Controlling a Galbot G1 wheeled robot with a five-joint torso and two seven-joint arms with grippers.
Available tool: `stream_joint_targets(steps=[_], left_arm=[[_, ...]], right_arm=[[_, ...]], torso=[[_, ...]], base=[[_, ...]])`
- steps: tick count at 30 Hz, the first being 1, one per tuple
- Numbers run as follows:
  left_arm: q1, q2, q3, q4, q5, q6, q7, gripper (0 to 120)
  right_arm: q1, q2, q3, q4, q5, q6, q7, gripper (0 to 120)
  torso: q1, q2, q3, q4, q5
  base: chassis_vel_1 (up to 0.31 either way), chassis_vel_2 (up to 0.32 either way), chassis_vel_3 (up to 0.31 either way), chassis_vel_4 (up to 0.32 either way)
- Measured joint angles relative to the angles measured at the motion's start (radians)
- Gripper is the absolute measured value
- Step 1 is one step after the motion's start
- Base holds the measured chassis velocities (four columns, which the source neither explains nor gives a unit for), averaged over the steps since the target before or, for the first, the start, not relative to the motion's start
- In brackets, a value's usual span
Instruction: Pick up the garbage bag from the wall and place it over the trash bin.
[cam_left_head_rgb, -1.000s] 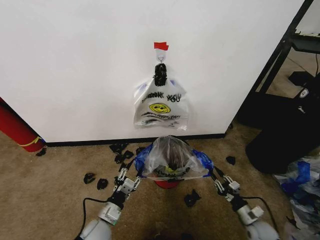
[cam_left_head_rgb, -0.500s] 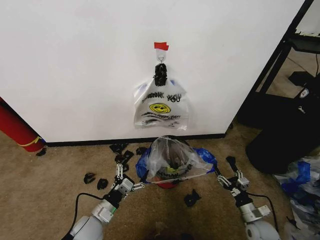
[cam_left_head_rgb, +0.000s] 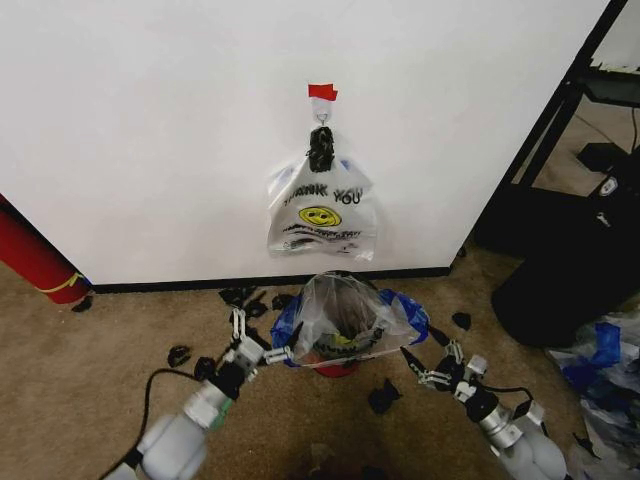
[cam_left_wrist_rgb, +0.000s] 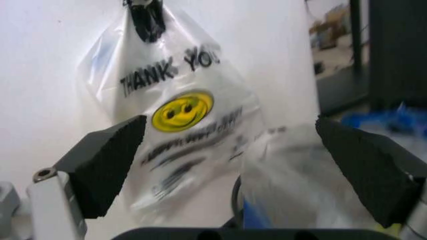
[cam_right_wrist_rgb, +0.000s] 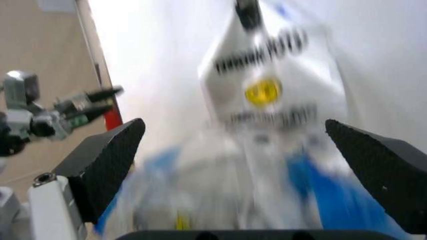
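both grippers backed off garbage bag (cam_left_head_rgb: 345, 318) draped over trash bin (cam_left_head_rgb: 335, 367); left gripper (cam_left_head_rgb: 255, 338), right gripper (cam_left_head_rgb: 425, 368) fingers wide.

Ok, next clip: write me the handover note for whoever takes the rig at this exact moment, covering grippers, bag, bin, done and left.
Left gripper: open, holding nothing, raised at the garbage bag's left side.
Right gripper: open, holding nothing, raised above the carpet, right of the bag and apart from it.
Garbage bag: off the wall, draped over the trash bin, whose red base shows beneath.
White smiley bag: on the wall hook, not part of the job.
Done: bag picked and put over the bin.
Left: check that the bag sits round the rim, which cannot be seen here; back both arms off.
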Motion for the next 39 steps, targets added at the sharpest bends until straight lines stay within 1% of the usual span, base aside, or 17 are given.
stream_joint_targets(steps=[3,4,7,8,9,12,14,16,17,19,22,25,30,32,34,36,39], left_arm=[[-0.127,0.062,0.05,0.012,-0.176,0.035,0.092,100],[-0.127,0.062,0.05,0.012,-0.176,0.035,0.092,100],[-0.312,0.095,0.142,0.089,-0.276,0.068,0.185,100],[-0.381,0.098,0.193,0.13,-0.292,0.074,0.216,100],[-0.381,0.098,0.193,0.13,-0.292,0.074,0.216,100],[-0.602,0.077,0.337,0.279,-0.316,0.088,0.384,100],[-0.696,0.055,0.405,0.346,-0.316,0.095,0.452,100],[-0.823,0.007,0.522,0.449,-0.314,0.098,0.495,100],[-0.823,0.007,0.522,0.449,-0.314,0.098,0.495,100],[-0.922,-0.041,0.6,0.536,-0.31,0.105,0.498,100],[-1.005,-0.085,0.656,0.596,-0.301,0.13,0.5,100],[-1.035,-0.105,0.673,0.603,-0.296,0.165,0.488,100],[-1.083,-0.137,0.709,0.59,-0.258,0.32,0.452,100],[-1.085,-0.139,0.711,0.592,-0.253,0.326,0.45,100],[-1.096,-0.154,0.722,0.61,-0.218,0.369,0.436,100],[-1.12,-0.185,0.739,0.638,-0.153,0.471,0.436,97],[-1.137,-0.202,0.747,0.643,-0.119,0.526,0.439,97]], right_arm=[[0.012,0.008,-0.013,0.094,-0.092,0.062,0.203,100],[0.012,0.008,-0.013,0.094,-0.092,0.062,0.203,100],[0.036,0.025,-0.038,0.167,-0.193,0.095,0.416,100],[0.037,0.029,-0.042,0.186,-0.21,0.099,0.451,100],[0.037,0.029,-0.042,0.186,-0.21,0.099,0.451,100],[0.032,0.047,-0.044,0.231,-0.291,0.109,0.558,100],[0.032,0.055,-0.04,0.239,-0.346,0.122,0.601,100],[0.036,0.069,-0.028,0.24,-0.457,0.158,0.664,100],[0.036,0.069,-0.028,0.24,-0.457,0.158,0.664,100],[0.036,0.08,-0.016,0.243,-0.531,0.182,0.716,100],[0.026,0.093,-0.009,0.271,-0.574,0.187,0.826,100],[0.015,0.1,-0.004,0.283,-0.593,0.187,0.885,100],[-0.006,0.118,0.019,0.288,-0.654,0.187,0.942,100],[-0.007,0.119,0.021,0.288,-0.661,0.187,0.949,100],[-0.008,0.126,0.028,0.288,-0.685,0.186,0.971,100],[-0.025,0.137,0.03,0.311,-0.706,0.18,1.013,100],[-0.043,0.14,0.025,0.329,-0.71,0.178,1.016,100]], torso=[[0.0,0.0,0.0,-0.0003,-0.0006],[0.0,0.0,0.0,-0.0003,-0.0006],[0.0,0.0,0.0,0.0001,-0.0002],[0.0,0.0,0.0,0.0,-0.0003],[0.0,0.0,0.0,0.0,-0.0003],[0.0,0.0,0.0,-0.0004,-0.0006],[0.0,0.0,0.0,-0.0005,0.0003],[0.0,0.0,0.0,-0.0004,-0.0004],[0.0,0.0,0.0,-0.0004,-0.0004],[0.0,0.0,0.0,-0.0005,-0.0001],[0.0,0.0,0.0,-0.0004,-0.0002],[0.0,0.0,0.0,-0.0001,0.0001],[0.0,0.0,0.0,-0.0001,0.0001],[0.0,0.0,0.0,-0.0001,0.0001],[0.0,0.0,0.0,-0.0001,-0.0001],[0.0,0.0,0.0,0.0001,-0.0001],[0.0,0.0,0.0,-0.0002,-0.0001]], base=[[0.0,0.0,0.0,0.0],[0.0,0.0,0.0,0.0],[0.0,0.0,0.0,0.0],[0.0,0.0,0.0,0.0],[0.0,0.0,0.0,0.0],[0.0,0.0,0.0,0.0],[0.0,0.0,0.0,0.0],[0.0,0.0,0.0,0.0],[0.0,0.0,0.0,0.0],[0.0,0.0,0.0,0.0],[0.0,0.0,0.0,0.0],[0.0,0.0,0.0,0.0],[0.0,0.0,0.0,0.0],[0.0,0.0,0.0,0.0],[0.0,0.0,0.0,0.0],[0.0,0.0,0.0,0.0],[0.0,0.0,0.0,0.0]])
